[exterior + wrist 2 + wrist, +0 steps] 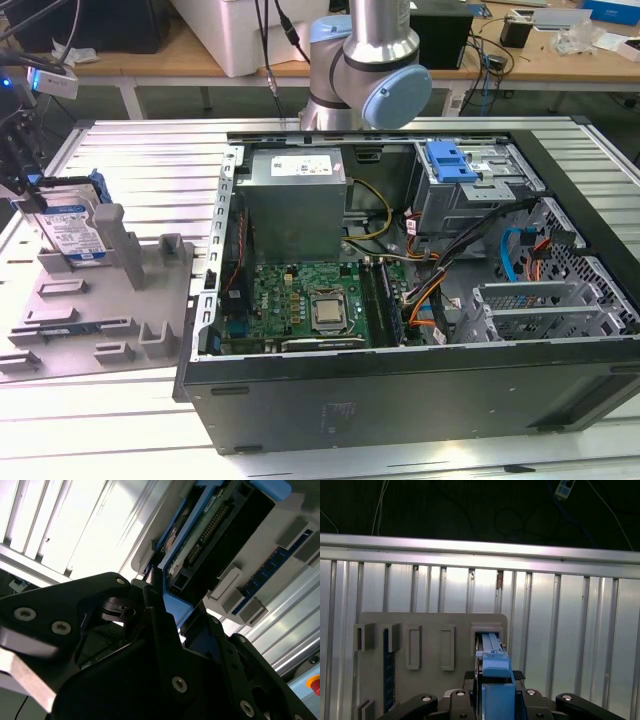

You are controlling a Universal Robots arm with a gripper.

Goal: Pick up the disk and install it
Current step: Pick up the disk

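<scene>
A slatted metal table (130, 150) carries an open computer case (400, 400) and, toward the exterior view's left, a grey holder (110, 300). The disk (72, 232) stands on edge in a slot of that holder, label side showing, blue frame around it. The gripper (30, 190) sits at its upper edge; in both wrist views the jaws pinch the blue frame from either side.
</scene>
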